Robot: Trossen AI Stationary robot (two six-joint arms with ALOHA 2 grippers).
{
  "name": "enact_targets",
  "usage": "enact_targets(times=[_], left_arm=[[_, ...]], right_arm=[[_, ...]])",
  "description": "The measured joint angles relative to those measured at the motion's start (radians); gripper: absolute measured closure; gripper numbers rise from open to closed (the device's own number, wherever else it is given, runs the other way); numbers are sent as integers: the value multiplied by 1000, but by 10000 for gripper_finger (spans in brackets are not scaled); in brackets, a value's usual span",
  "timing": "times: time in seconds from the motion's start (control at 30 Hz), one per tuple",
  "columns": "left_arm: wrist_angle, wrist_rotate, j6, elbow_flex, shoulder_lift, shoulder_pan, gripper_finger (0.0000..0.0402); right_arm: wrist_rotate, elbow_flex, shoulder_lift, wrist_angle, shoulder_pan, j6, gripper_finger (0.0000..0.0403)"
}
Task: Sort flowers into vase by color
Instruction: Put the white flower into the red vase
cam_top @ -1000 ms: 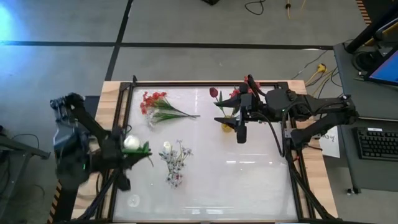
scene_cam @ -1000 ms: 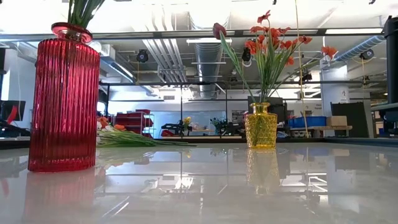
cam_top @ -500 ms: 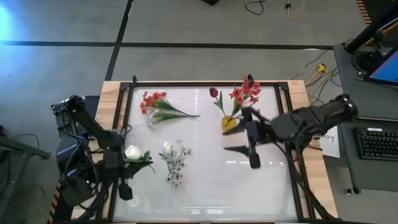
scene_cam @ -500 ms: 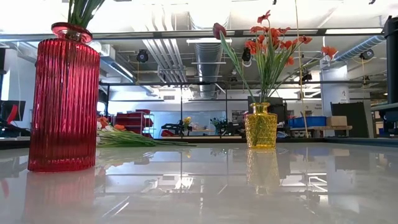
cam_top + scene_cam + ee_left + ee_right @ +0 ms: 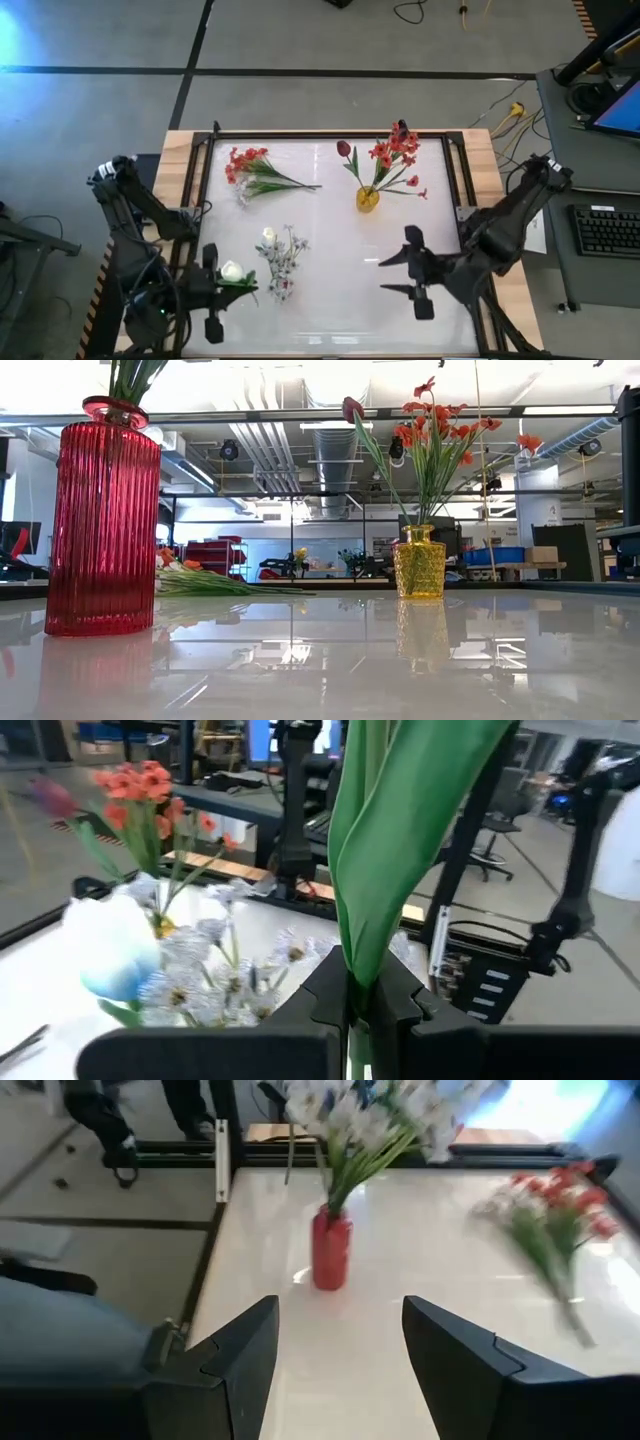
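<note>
Red blooms and a tulip are standing in the yellow vase (image 5: 367, 198). Left gripper (image 5: 214, 291) is clamping the white rose (image 5: 232, 271); right gripper (image 5: 415, 267) is hanging open nearby. One orange-red bunch (image 5: 250, 170) is waiting beyond the red vase (image 5: 102, 520).

In the low view, the red vase (image 5: 103, 520) is cut by the picture's top edge just above its rim, so only the stems in it are seen. In the left wrist view, the white rose (image 5: 115, 952) is blurred, and a green leaf (image 5: 395, 840) is cropped at the top. In the right wrist view, the orange-red flowers (image 5: 555, 1220) are smeared.
</note>
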Motion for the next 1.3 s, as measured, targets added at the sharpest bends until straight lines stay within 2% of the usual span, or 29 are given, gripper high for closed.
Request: enact_targets(times=[0.13, 0.3, 0.47, 0.57, 0.9, 0.97, 1.03, 1.13, 1.23, 1.3], left_arm=[[165, 18, 110, -75, -10, -2, 401], [355, 16, 271, -142, -11, -3, 401], [490, -49, 425, -159, -11, -3, 401], [521, -74, 476, -159, -11, 0, 401], [639, -118, 507, -160, -25, 86, 401], [679, -46, 550, -160, -44, 118, 401], [707, 91, 580, -160, -68, 146, 401], [676, 234, 581, -160, -103, 151, 401], [624, 229, 572, -160, -123, 116, 401], [595, 173, 569, -163, -127, 89, 401]], right_arm=[[-6, -113, 7, 173, 1, 40, 198], [-5, -257, 35, 452, -9, -7, 197], [-3, -373, 101, 697, -41, -80, 197], [-4, -397, 159, 796, -78, -83, 197], [-4, -296, 340, 831, -147, -144, 197], [-6, -265, 367, 830, -153, -168, 197], [-5, -240, 387, 824, -158, -190, 197], [-6, -210, 405, 824, -161, -201, 197], [-8, -189, 415, 822, -161, -204, 197], [-18, -182, 420, 825, -161, -204, 197]])
